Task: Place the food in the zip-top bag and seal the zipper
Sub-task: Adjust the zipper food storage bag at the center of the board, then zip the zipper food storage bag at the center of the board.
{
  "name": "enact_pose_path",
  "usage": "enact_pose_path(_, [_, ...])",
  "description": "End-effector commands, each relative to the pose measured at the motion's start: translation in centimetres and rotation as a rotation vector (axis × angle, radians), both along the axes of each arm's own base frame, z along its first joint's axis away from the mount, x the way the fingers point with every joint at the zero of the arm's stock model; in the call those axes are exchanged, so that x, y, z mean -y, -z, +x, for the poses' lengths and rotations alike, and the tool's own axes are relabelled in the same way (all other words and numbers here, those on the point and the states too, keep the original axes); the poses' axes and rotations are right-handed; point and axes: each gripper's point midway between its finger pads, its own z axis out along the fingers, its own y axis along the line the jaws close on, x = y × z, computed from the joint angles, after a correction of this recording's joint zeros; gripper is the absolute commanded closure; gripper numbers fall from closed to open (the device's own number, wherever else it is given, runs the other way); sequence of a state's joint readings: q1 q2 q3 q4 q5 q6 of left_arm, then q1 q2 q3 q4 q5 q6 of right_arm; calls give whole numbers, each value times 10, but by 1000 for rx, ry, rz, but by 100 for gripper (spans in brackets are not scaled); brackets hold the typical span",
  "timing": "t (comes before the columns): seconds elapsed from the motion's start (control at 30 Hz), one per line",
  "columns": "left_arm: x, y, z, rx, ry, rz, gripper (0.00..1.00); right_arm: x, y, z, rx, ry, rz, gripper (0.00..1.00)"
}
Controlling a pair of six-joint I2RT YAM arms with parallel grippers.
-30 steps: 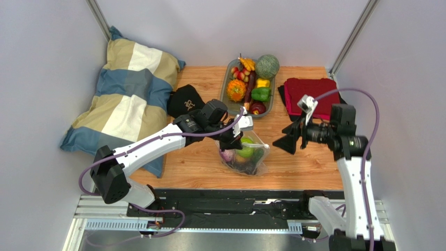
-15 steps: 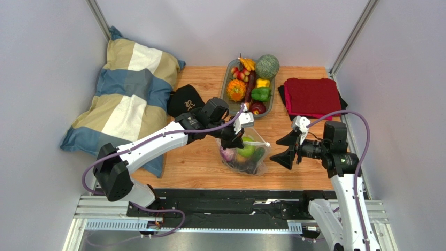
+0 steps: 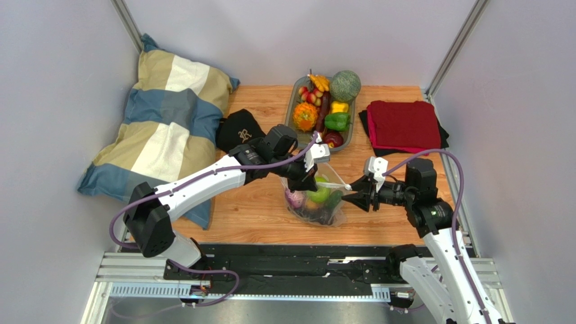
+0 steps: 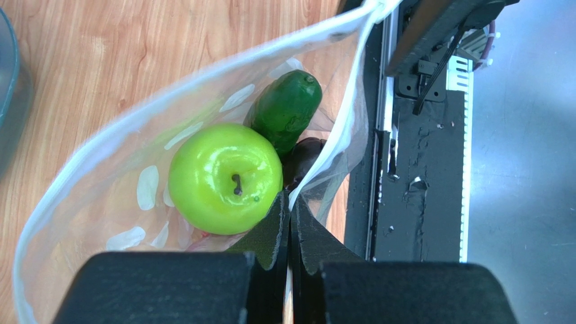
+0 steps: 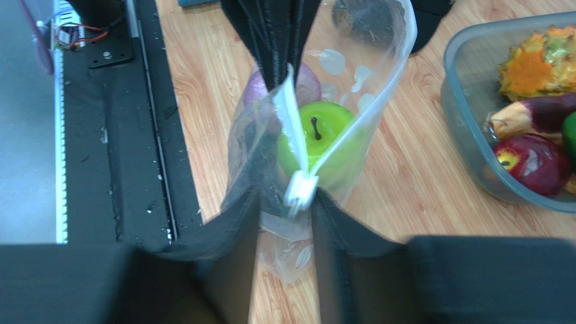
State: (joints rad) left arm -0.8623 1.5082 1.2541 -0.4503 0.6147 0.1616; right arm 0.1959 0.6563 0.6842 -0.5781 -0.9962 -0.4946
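Here, zip-top bag (image 4: 128,158) holds green apple (image 4: 225,177), cucumber (image 4: 284,110); tray (image 5: 466,131) holds produce (image 3: 324,108).

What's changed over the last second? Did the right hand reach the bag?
The right hand eased left to the right end of the zip-top bag, its jaws narrowing around the zipper and its slider; whether it grips yet isn't clear. Unchanged: the left hand stays shut on the bag's mouth edge, and the green apple sits inside.
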Motion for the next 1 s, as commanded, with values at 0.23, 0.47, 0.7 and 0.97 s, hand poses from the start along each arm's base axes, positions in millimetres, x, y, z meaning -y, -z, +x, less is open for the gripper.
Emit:
enact_pose_path(0.23, [2, -26, -3, 28, 25, -88, 100, 5, 0, 16, 80, 50, -36, 100])
enact_pose_path(0.47, [3, -54, -8, 152, 129, -161, 63, 5, -4, 16, 97, 45, -33, 100])
enact_pose_path(0.7, [24, -104, -1, 378, 242, -254, 30, 1, -10, 16, 99, 24, -22, 100])
enact_pose_path(0.97, [65, -95, -4, 446, 358, -224, 36, 1, -17, 16, 109, 37, -12, 100])
